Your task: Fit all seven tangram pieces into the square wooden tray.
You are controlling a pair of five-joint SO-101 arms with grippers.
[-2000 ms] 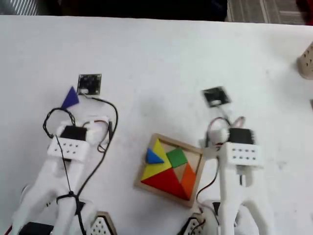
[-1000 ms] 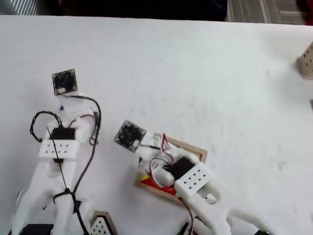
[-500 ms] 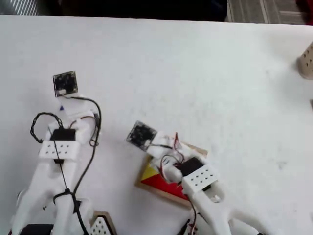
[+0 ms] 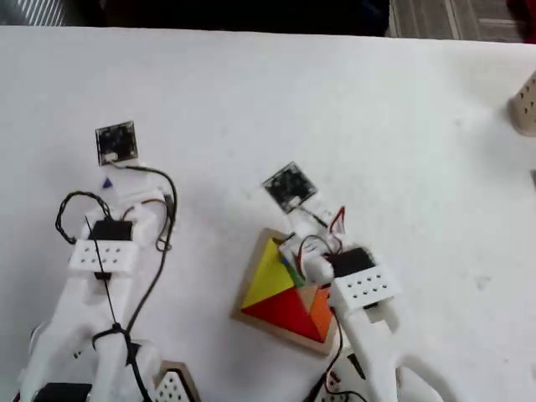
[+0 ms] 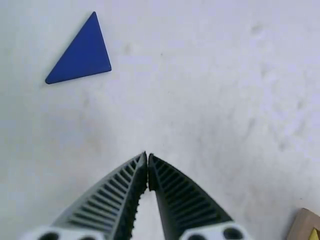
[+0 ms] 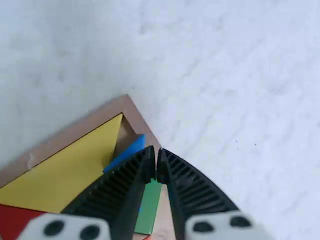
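1. Over the desk (image 4: 377, 126), seen from high up, the right arm (image 4: 362, 289) leans across the tray (image 4: 280, 332). It hides the tray's far corner and most of what lies there, so just a sliver of the green piece (image 4: 292, 266) shows beside the arm. The yellow triangle (image 4: 270, 272), red triangle (image 4: 289, 314) and orange piece (image 4: 321, 308) lie flat inside the tray. Well off to the other side, the left arm (image 4: 100, 251) covers nearly all of the loose blue triangle (image 4: 106, 183), and just a tip of it shows on the desk.

2. On the left wrist view, the left hand (image 5: 147, 162) has its toothed fingers pressed together, holding nothing, above bare desk. The loose blue triangle lies flat and whole, well apart from the tips. A corner of the tray is cut off at the frame's edge, with a speck of the yellow triangle in it.

3. On the right wrist view, the right hand (image 6: 155, 160) is also pressed together, its tips over the tray's corner. A blue piece (image 6: 126, 151) lies slanted in that corner, between the yellow triangle and the green piece. One finger partly hides it, and I cannot tell whether the finger touches it. Bare wood shows between it and the yellow triangle. The fingers cover most of the green piece, and the red triangle is cut off at the edge.
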